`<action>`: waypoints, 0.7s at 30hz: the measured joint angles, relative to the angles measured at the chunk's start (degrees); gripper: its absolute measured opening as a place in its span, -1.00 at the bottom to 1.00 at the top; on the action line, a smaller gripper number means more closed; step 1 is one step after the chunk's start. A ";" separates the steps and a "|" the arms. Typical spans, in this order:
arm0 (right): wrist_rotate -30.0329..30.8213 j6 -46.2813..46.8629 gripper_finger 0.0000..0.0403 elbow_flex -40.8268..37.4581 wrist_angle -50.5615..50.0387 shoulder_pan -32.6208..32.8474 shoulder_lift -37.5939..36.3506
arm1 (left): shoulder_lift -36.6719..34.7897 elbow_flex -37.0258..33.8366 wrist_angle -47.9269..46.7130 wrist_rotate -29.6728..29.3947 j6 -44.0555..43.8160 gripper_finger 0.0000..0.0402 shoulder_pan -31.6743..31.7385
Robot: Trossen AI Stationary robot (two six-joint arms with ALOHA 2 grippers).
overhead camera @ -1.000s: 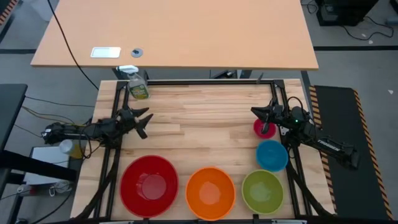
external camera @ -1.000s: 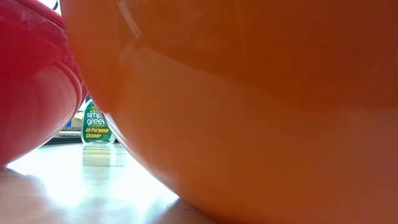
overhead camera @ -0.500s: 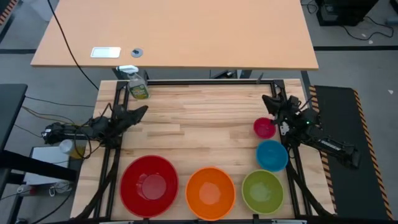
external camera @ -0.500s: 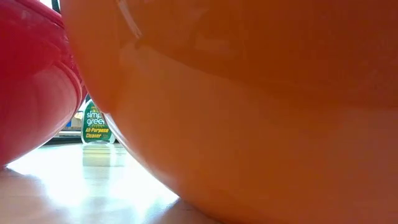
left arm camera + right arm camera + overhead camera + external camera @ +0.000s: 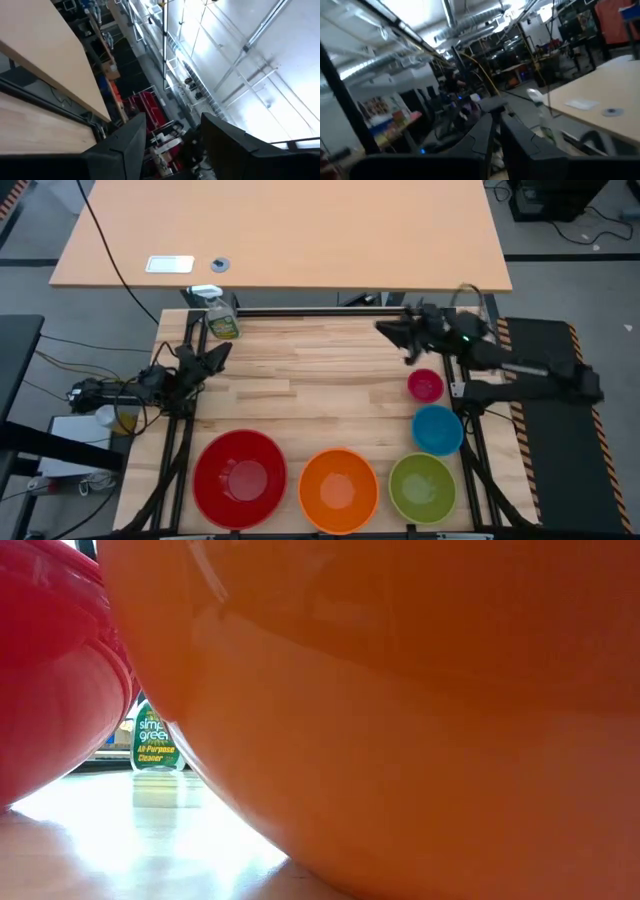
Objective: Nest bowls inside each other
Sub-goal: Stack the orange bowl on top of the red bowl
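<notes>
Five bowls rest on their bases on the wooden table [image 5: 320, 370]. Along the near edge stand the red bowl [image 5: 240, 478], the orange bowl [image 5: 338, 490] and the green bowl [image 5: 422, 488]. The blue bowl [image 5: 437, 429] and the small pink bowl [image 5: 425, 386] sit by the right edge. My right gripper [image 5: 386, 329] is shut and empty, raised over the far right of the table, beyond the pink bowl. My left gripper [image 5: 217, 352] is open and empty at the left edge. The low view shows the orange bowl [image 5: 400, 720] and the red bowl [image 5: 50, 670].
A yellow-green spray bottle [image 5: 222, 320] stands upright at the table's far left corner, also visible in the low view [image 5: 155, 745]. A second tabletop [image 5: 280, 230] lies beyond the far edge. The middle of the wooden table has bare room.
My right gripper has risen from over the pink bowl, gone toward the far edge and a little to the left, and rolled, staying shut. My left gripper has rolled about its own line and tipped upward, near the left edge. The bowls have kept their places.
</notes>
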 joint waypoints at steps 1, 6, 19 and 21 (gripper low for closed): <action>0.00 0.84 -0.77 2.52 0.63 0.22 3.13 | 0.00 0.00 0.04 0.10 -0.08 -0.04 0.00; -3.87 3.36 -0.77 13.34 0.41 1.25 16.08 | 0.00 0.10 3.32 2.49 2.50 -0.04 0.00; -31.08 21.40 -0.77 28.68 -0.21 5.86 34.98 | 8.20 20.14 -25.34 11.78 15.38 -0.04 -0.94; -36.29 19.94 -0.78 30.60 -5.31 7.28 36.64 | 11.51 25.04 -33.37 11.78 15.47 -0.02 -0.94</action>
